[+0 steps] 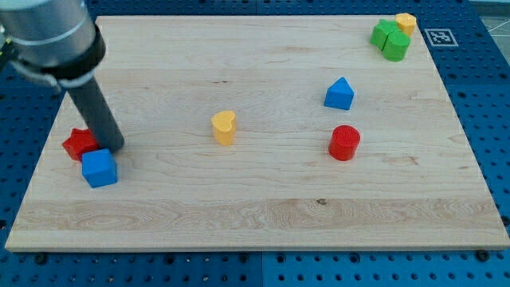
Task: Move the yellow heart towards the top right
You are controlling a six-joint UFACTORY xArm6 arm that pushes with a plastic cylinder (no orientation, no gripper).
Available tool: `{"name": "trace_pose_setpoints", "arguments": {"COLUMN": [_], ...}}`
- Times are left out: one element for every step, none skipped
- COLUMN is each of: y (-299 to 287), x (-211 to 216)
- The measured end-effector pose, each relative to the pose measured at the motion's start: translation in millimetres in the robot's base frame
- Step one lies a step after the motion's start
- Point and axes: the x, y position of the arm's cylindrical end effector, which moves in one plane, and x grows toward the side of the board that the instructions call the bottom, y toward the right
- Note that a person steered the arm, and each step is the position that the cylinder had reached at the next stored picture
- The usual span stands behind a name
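The yellow heart point(225, 126) stands near the middle of the wooden board point(263, 207), a little left of centre. My rod comes down from the view's top left; my tip point(112, 148) rests on the board at the far left, between a red star block point(80, 143) and a blue cube point(100, 167), touching or almost touching both. The tip is well to the left of the yellow heart, about a quarter of the board's width away.
A blue triangular block point(339, 93) and a red cylinder point(344, 143) lie right of centre. In the top right corner sit two green blocks point(390, 37) and a yellow block point(406, 21). A fiducial tag point(437, 37) lies off the board.
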Motion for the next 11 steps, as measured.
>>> {"name": "trace_pose_setpoints", "arguments": {"y": [1.9,35.7,109.5,125.4,133.7,163.3,193.2,223.7,252.6,278.8,299.1], "x": [7.9,6.6,-8.2,-10.2,-22.2,-49.8,-79.3,-103.3,-124.5,-142.8,-156.5]}}
